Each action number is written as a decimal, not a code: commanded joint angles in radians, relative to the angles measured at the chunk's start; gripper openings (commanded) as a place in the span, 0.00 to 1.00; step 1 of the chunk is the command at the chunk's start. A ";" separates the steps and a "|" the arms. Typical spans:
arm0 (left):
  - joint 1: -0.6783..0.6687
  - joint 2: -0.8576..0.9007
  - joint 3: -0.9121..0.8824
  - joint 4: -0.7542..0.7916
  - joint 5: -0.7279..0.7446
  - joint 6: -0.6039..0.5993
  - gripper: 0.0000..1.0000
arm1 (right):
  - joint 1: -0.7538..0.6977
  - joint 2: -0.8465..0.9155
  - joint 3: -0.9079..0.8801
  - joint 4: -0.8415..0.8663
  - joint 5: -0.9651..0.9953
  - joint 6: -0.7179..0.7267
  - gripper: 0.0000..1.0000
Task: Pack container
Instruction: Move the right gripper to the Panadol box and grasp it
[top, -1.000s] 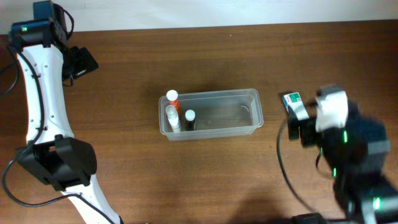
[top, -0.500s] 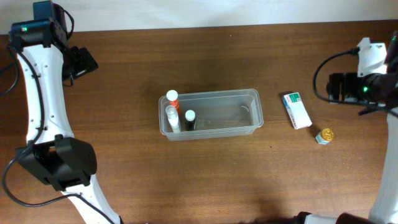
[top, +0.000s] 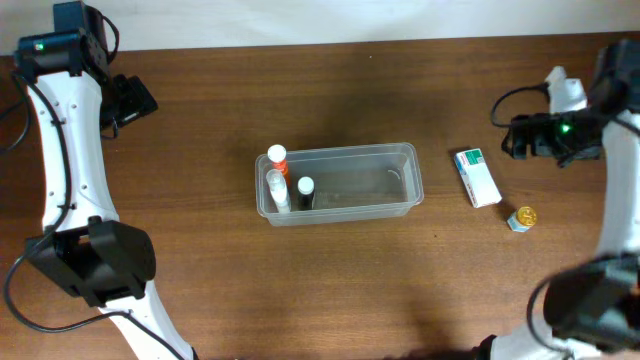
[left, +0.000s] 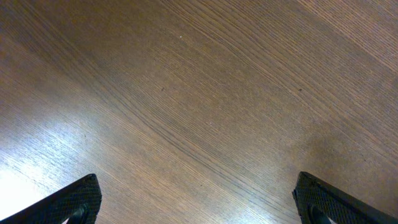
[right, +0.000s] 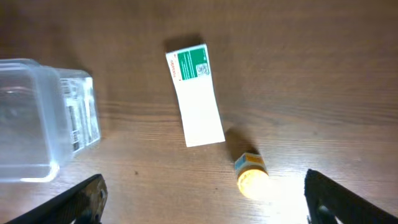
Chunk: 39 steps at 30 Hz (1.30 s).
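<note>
The clear plastic container (top: 345, 183) sits mid-table with three small bottles (top: 285, 182) upright in its left end. Its end also shows in the right wrist view (right: 43, 118). A white-and-green carton (top: 477, 177) lies flat to its right and also shows in the right wrist view (right: 195, 94). A small yellow-capped bottle (top: 521, 218) stands upright beside the carton, also in the right wrist view (right: 250, 173). My right gripper (top: 522, 137) is open and empty, raised above the carton and bottle. My left gripper (top: 135, 98) is open and empty at the far left over bare wood.
The wooden table (top: 330, 290) runs to a pale wall along its back edge. My left arm's white links (top: 70, 150) stand along the left side. My right arm (top: 620, 200) runs down the right edge.
My right gripper has stayed open and has moved lower and to the side. The yellow-capped bottle has come into view. The left arm has not moved.
</note>
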 joint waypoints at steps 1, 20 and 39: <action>0.005 0.001 0.013 -0.001 -0.011 0.005 1.00 | -0.003 0.077 0.013 -0.002 -0.020 -0.029 0.92; 0.004 0.002 0.013 0.000 -0.011 0.005 0.99 | 0.183 0.229 0.007 0.010 0.141 -0.229 0.95; 0.004 0.002 0.013 -0.001 -0.011 0.005 0.99 | 0.190 0.229 -0.214 0.261 0.214 -0.177 0.98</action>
